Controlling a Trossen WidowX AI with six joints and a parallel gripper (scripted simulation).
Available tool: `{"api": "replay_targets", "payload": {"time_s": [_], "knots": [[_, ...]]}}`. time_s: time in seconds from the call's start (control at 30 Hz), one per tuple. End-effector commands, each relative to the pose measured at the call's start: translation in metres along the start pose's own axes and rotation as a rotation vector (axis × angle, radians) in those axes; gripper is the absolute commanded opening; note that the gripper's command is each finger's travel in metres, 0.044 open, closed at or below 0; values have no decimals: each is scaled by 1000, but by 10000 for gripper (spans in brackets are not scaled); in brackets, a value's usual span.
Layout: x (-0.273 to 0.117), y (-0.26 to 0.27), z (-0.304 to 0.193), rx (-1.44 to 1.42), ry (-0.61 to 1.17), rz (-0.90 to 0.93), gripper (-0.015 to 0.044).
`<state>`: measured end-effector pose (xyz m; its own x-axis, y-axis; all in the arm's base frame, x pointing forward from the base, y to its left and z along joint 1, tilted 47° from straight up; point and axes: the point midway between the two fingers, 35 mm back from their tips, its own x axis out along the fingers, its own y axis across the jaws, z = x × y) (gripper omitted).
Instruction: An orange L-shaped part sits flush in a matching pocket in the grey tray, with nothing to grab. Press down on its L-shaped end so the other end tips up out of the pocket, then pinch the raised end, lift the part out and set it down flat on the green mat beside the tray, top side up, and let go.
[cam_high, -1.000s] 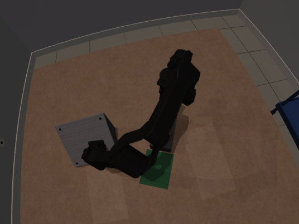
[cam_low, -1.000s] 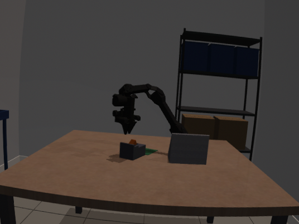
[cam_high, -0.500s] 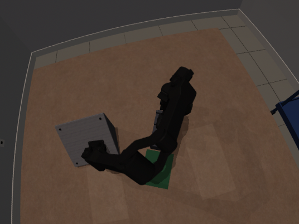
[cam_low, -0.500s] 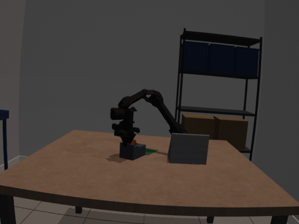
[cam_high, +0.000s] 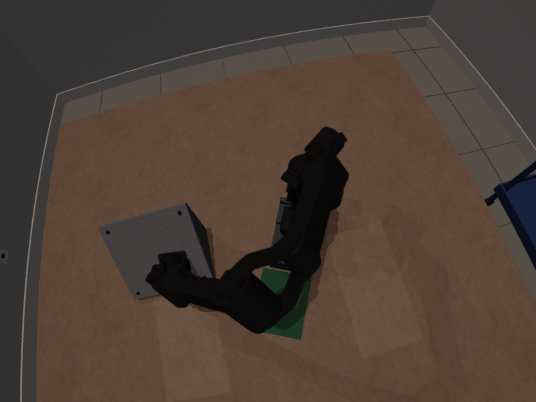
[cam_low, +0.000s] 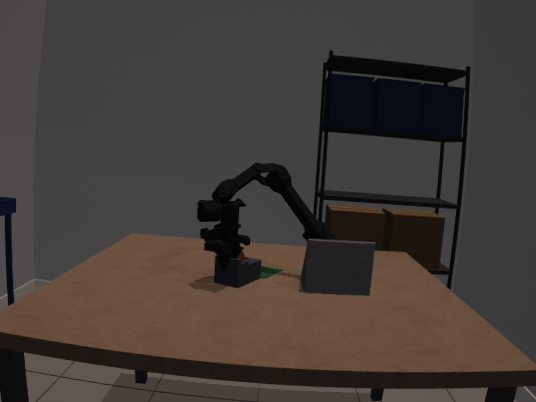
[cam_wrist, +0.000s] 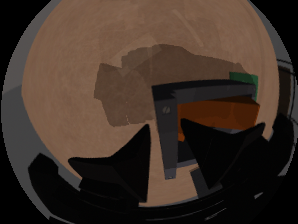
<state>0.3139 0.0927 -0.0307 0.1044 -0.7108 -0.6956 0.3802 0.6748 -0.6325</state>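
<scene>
The orange part (cam_low: 242, 256) (cam_wrist: 220, 114) is in the grey tray (cam_high: 274, 250) (cam_low: 237, 276) (cam_wrist: 210, 93). It is tilted: its far end stands above the tray rim in the exterior view. Its L-shaped end is partly behind a finger in the wrist view. My gripper (cam_low: 231, 261) (cam_wrist: 165, 124) is low at the tray, partly open, with nothing between its fingers. One finger is outside the tray's end wall, the other over the tray near the L-shaped end; contact cannot be told. The green mat (cam_high: 295, 331) (cam_low: 270, 271) (cam_wrist: 244, 77) lies beside the tray, and no part shows on it.
A large grey block with a sloped face (cam_high: 145, 240) (cam_low: 337, 267) stands near the arm's base. The forearm passes over the tray and mat in the top view. A shelf rack (cam_low: 387, 197) stands behind the table.
</scene>
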Motion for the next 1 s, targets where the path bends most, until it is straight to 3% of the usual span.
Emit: {"api": "replay_targets", "payload": {"time_s": [0.0,0.97], "knots": [[6,-1,0,-4,-4,-4,180],[8,3,0,-3,-7,4,180]]}}
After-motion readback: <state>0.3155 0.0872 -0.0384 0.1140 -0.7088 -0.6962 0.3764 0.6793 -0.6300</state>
